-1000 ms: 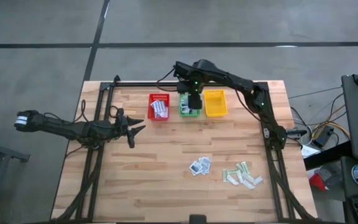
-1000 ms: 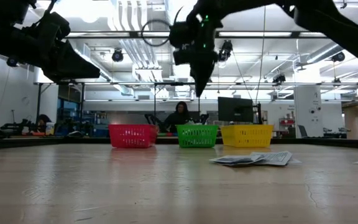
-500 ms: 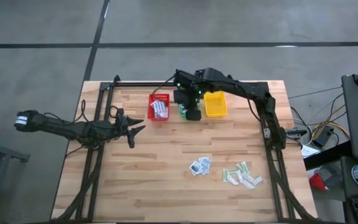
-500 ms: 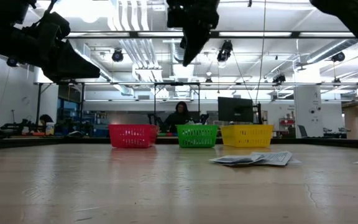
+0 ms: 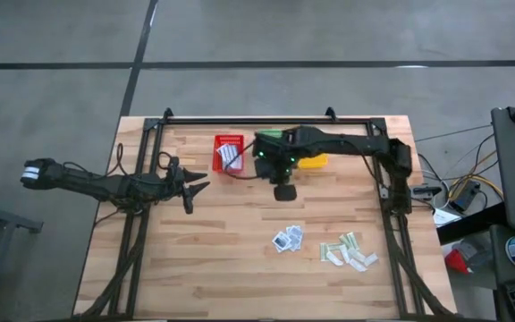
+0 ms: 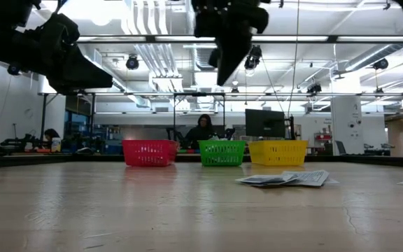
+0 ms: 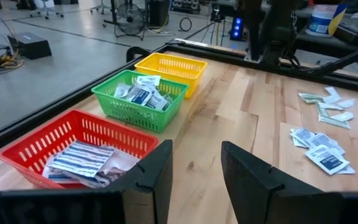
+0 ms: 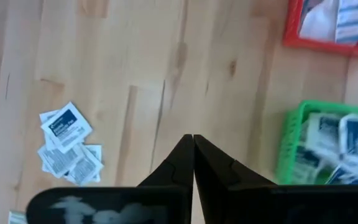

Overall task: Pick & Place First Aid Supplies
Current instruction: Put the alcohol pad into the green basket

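Note:
The first aid supplies lie partly loose on the table and partly in the baskets. Loose are small square white-blue packets (image 5: 287, 238) (image 8: 67, 146) and pale green-beige strips (image 5: 349, 252) (image 7: 327, 106). Striped oblong packets fill the red basket (image 5: 229, 154) (image 7: 79, 149), and square packets fill the green basket (image 7: 142, 99) (image 8: 328, 149). My right gripper (image 5: 282, 191) (image 8: 193, 144) hangs shut and empty above bare wood, between the baskets and the square packets, pointing down. My left gripper (image 5: 200, 185) (image 7: 194, 168) waits open at the table's left, level, facing the baskets.
A yellow basket (image 7: 169, 65) (image 5: 316, 162) stands right of the green one, partly under my right arm in the high view. A black frame (image 5: 240, 120) runs along the table's far edge and down both sides. Bare wood lies between the baskets and the loose packets.
My right gripper has moved from above the green basket toward the table's near edge, staying high above the wood, and now hangs in front of the baskets. My left arm has kept still.

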Tool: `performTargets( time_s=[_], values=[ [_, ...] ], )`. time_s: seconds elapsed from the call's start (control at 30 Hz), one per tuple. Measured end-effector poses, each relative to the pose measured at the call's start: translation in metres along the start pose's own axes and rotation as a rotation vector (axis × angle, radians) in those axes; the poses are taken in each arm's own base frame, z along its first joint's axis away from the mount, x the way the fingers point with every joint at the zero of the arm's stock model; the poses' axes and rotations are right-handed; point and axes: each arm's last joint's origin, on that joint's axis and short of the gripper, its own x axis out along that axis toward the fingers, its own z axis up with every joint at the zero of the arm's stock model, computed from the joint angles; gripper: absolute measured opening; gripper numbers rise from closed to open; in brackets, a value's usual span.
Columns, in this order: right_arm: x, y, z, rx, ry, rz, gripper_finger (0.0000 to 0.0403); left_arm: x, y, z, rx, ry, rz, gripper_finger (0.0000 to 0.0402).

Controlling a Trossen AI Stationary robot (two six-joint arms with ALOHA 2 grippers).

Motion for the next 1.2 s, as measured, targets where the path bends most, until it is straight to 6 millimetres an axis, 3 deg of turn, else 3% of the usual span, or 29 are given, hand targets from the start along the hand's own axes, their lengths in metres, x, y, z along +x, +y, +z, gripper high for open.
performTargets(
  time_s=[0.47, 0.7, 1.03, 1.2],
  values=[
    [0.003, 0.05, -0.078, 0.099, -0.163, 0.011, 0.0008, 0.0, 0.0, -0.001, -0.009, 0.005, -0.007, 0.0133],
    [0.001, 0.064, -0.111, 0.126, -0.241, 0.026, 0.0008, 0.0, 0.0, -0.001, -0.015, 0.005, -0.007, 0.0133],
    [0.011, 0.068, -0.137, 0.166, -0.247, 0.034, 0.0008, 0.0, 0.0, -0.001, -0.016, 0.009, -0.006, 0.0133],
    [0.02, 0.067, -0.138, 0.172, -0.212, 0.038, 0.0008, 0.0, 0.0, -0.001, -0.009, 0.012, -0.006, 0.0133]
  ],
)
